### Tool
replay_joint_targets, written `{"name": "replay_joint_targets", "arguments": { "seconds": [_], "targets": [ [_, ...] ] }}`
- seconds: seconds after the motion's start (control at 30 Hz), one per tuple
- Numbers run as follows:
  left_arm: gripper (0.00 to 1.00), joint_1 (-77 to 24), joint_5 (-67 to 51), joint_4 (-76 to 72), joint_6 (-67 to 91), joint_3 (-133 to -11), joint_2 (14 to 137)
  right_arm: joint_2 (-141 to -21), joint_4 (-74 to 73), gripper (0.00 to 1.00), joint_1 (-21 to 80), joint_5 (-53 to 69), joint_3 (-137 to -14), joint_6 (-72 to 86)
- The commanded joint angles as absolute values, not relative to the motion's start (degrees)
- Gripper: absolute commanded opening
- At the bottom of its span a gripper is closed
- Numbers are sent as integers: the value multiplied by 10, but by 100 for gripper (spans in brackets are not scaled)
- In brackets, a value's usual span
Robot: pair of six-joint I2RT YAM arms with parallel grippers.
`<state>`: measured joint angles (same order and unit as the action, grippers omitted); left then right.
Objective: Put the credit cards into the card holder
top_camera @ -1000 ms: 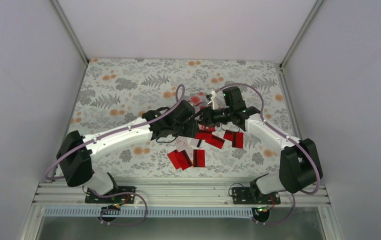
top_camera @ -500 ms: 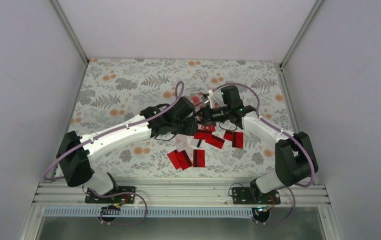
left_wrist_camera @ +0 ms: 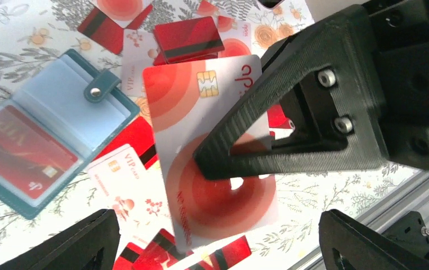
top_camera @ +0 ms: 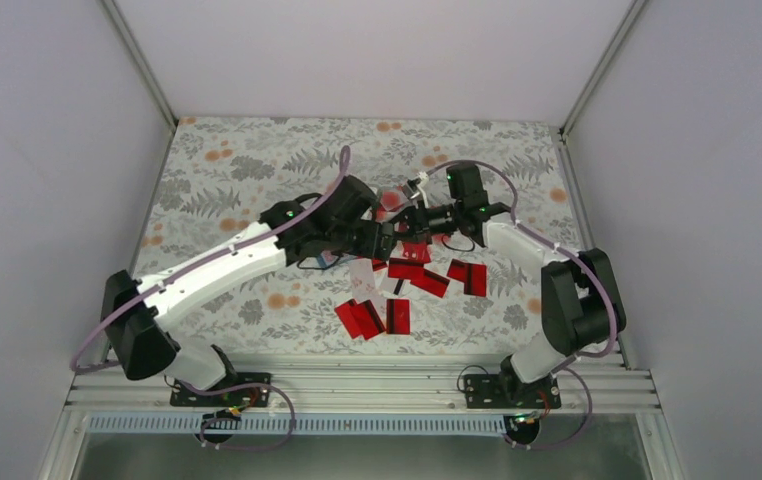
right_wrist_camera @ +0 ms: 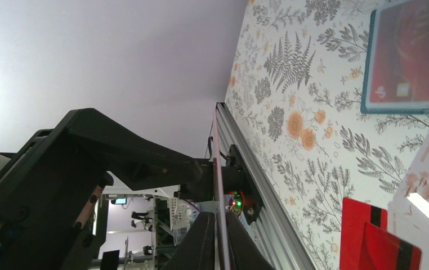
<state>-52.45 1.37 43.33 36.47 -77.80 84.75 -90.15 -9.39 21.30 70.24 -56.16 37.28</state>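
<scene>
Nearest, loose credit cards [top_camera: 367, 318] lie scattered on the counter [top_camera: 237, 170], on the arms' side of the card holder [left_wrist_camera: 60, 84]. Beside the holder, the right tool [right_wrist_camera: 215, 194] pinches one pale-faced card [left_wrist_camera: 212, 152] before the left tool [left_wrist_camera: 218, 236], whose fingers [left_wrist_camera: 88, 242] gape apart. The holder lies open, a red card [left_wrist_camera: 21, 152] sleeved inside.

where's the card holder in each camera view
top external: card holder mid-picture, small and partly hidden.
left wrist: card holder at the left, lying open, a red card in its clear sleeve.
right wrist: top right corner, cut off by the frame.
shared landmark: the pale credit card pinched in the right gripper, seen edge-on in the right wrist view.
</scene>
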Motion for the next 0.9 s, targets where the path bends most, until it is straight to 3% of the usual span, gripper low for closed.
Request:
{"name": "replay_joint_targets", "arguments": {
  "seconds": [0.0,0.2,0.47,0.87],
  "targets": [
    [87,-496,-20,450,313,-780,799,-919,-97,4,204,748,-606,360],
    [80,-384,-209,380,250,-733,746,-932,-127,4,201,793,-650,324],
    [62,-267,-464,197,302,-653,722,-949,-168,4,199,837,-718,294],
    [50,-231,-584,69,354,-623,757,-965,-163,4,199,845,-743,309]
  ]
}}
